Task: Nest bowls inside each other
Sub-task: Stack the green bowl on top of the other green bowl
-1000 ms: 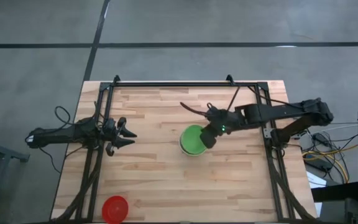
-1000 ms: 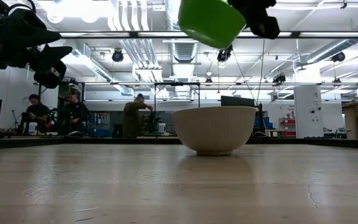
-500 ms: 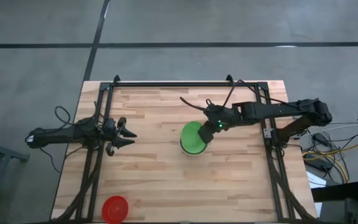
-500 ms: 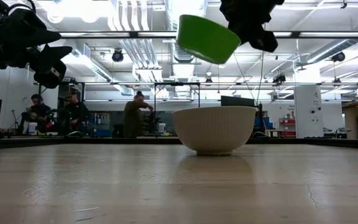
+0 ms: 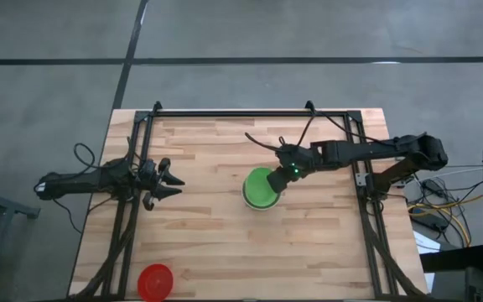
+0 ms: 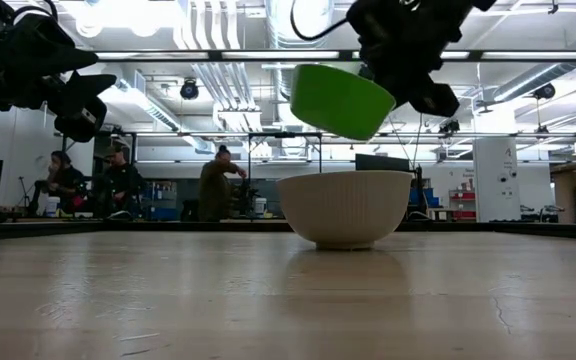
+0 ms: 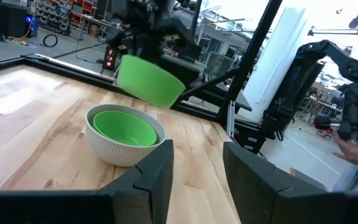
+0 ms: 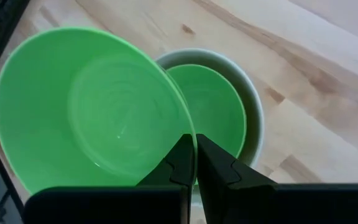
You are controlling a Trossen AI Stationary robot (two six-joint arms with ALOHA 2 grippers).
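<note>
My right gripper is shut on a bright green bowl and holds it tilted in the air, just above a pale white-grey bowl. The white-grey bowl stands on its base mid-table. A second green bowl sits nested inside it. A red bowl lies near the table's near left corner. My left gripper waits open and level at the table's left side, touching nothing. My right gripper pinches the green bowl's rim between its two fingers, one finger inside the bowl and one outside. The fingers come slanting down from the table's right side. The bowl hangs tilted, open side up, clear of the white-grey bowl and the table.
Black frame rails run along the table's left, right and far sides. Bare wood lies between the white-grey bowl and the red bowl. People sit and stand in the room beyond the table's far edge.
My right gripper has come down with the green bowl toward the white-grey bowl, rolling slightly. The bowl stays tilted and now hangs much closer above the white-grey bowl's rim.
</note>
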